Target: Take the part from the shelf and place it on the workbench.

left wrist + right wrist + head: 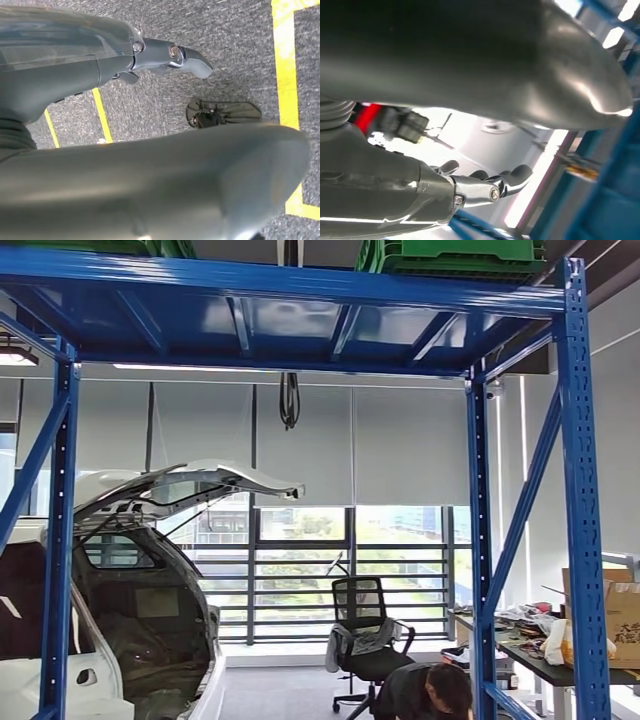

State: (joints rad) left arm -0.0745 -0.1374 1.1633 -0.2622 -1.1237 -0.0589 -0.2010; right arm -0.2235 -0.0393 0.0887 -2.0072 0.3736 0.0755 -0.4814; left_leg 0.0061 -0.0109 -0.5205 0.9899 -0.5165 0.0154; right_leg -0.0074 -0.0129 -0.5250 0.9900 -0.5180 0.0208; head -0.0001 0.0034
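A tall blue shelf frame [302, 290] stands right in front of me in the head view. Two green crates [453, 258] sit on its top deck, cut off by the picture's edge, and what they hold is hidden. My left hand [158, 170] hangs over grey carpet, thumb and fingers [188, 57] apart with nothing between them. My right hand [471, 75] is raised near a blue shelf beam [614, 190], its dark fingers [508, 180] slightly bent and empty. A workbench [558, 672] stands at the right behind the shelf post.
A white car body [113, 590] with its hatch raised fills the left behind the frame. A black office chair [366, 630] and a bent-over person [430, 692] are beyond the shelf. A cardboard box [615, 615] and clutter lie on the workbench. Yellow tape [286, 65] marks the carpet.
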